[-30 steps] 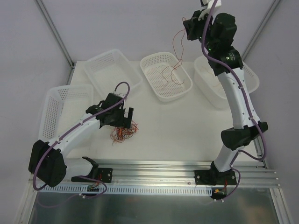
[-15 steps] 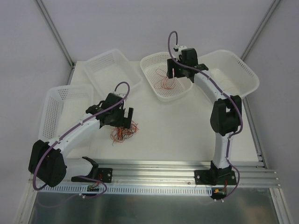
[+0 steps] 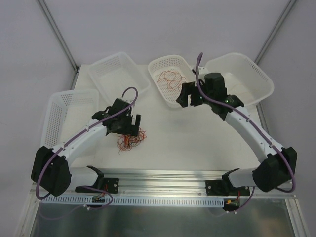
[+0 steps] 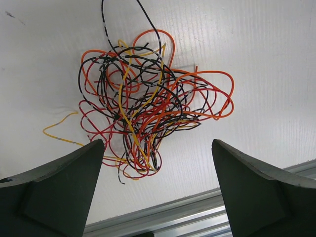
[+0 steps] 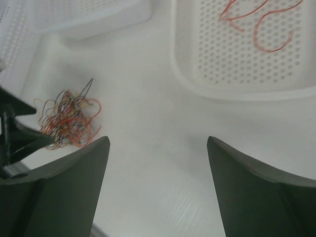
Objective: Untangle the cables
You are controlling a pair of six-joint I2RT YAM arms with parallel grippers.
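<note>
Hovering over the cables, the left gripper has fingers apart, as has the right gripper beside a basket

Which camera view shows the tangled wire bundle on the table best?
The left wrist view: the wire bundle dominates the frame, with separate red, orange, yellow and black strands visible. The top external view shows it as a small clump; the right wrist view shows it small and blurry at left.

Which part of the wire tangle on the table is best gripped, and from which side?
The yellow strand trailing left out of the tangle in the left wrist view. It lies alone on the table, so the left gripper could come from above, jaws either side.
</note>
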